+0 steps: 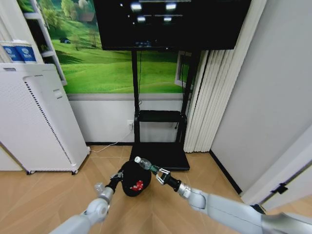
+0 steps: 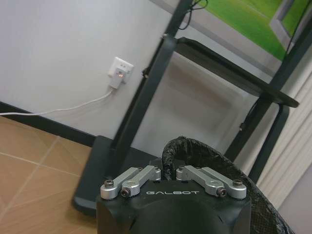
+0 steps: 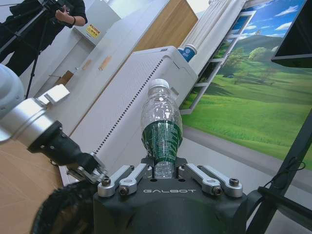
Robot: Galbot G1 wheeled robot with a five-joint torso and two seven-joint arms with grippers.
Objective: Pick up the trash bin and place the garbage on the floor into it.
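The black mesh trash bin [image 1: 130, 174] hangs tilted just above the wooden floor [image 1: 44, 200], mouth toward me. My left gripper [image 1: 118, 175] is shut on its rim [image 2: 191, 145]; in the left wrist view that gripper [image 2: 168, 171] pinches the black rim edge. A red-and-white piece of garbage [image 1: 138, 185] lies inside the bin. My right gripper [image 1: 160, 173] is shut on a clear bottle with a green label [image 1: 145, 165], held over the bin's upper edge, cap pointing away. In the right wrist view the bottle [image 3: 161, 122] stands up from the right gripper [image 3: 163, 169], with the bin [image 3: 63, 212] below.
A tall white perforated appliance [image 1: 39, 117] stands at the left with blue-and-white cups [image 1: 19, 51] on top. The black TV stand [image 1: 158, 117] and its base [image 1: 163, 157] are just behind the bin. Curtains [image 1: 209, 97] and a wall close the right side.
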